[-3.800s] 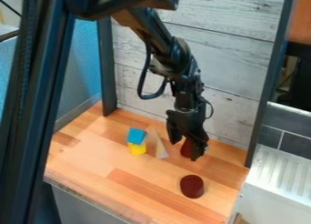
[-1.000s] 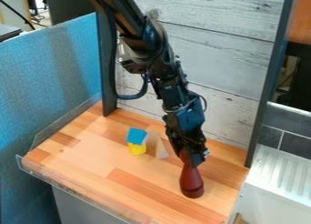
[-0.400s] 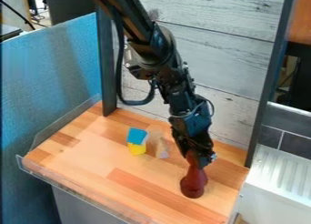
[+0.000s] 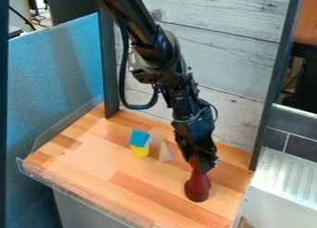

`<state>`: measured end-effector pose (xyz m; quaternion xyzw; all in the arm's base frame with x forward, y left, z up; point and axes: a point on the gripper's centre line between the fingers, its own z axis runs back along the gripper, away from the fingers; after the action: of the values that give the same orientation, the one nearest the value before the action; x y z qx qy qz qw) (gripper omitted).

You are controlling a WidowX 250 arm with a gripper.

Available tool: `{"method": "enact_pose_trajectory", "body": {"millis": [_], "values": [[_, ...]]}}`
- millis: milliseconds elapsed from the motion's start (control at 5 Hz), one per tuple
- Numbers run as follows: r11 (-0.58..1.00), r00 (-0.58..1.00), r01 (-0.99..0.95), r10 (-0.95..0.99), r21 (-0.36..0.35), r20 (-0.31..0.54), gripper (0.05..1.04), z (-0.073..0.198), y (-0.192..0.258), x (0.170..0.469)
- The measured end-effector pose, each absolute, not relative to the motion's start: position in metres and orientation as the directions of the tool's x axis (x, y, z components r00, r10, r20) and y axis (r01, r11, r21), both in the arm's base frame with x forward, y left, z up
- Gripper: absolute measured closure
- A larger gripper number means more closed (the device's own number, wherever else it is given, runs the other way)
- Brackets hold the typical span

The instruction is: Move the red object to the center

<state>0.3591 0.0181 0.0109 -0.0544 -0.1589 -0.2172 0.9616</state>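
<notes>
The gripper (image 4: 203, 160) hangs over the right part of the wooden work surface, pointing down. It is shut on the narrow upper red part (image 4: 197, 173), whose top is hidden by the gripper. Below, the red shape widens into a rounded, darker end (image 4: 197, 192) near the right front of the surface. The upper and lower red parts are two pieces touching.
Left of the gripper, a blue block (image 4: 139, 138) rests on a yellow block (image 4: 140, 151). Beside them stands a pale wooden wedge (image 4: 162, 148). A clear rim (image 4: 77, 196) borders the left and front edges, and a grey plank wall (image 4: 229, 60) stands behind.
Since the earliest frame the gripper has come down and forward, bringing the upper red part to the lower one. It has then shifted slightly right, with little change lately.
</notes>
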Motion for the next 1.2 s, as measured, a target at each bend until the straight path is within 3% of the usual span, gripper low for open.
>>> {"method": "enact_pose_trajectory", "body": {"millis": [200, 400, 1200], "values": [[0.899, 0.857, 0.436, -0.403, -0.036, 0.319, 0.14, 0.008, 0.019, 0.358], [0.895, 0.857, 0.443, -0.409, -0.043, 0.314, 0.075, 0.008, 0.018, 0.357], [0.897, 0.868, 0.427, -0.371, -0.113, 0.329, 0.083, 0.03, 0.03, 0.35]]}}
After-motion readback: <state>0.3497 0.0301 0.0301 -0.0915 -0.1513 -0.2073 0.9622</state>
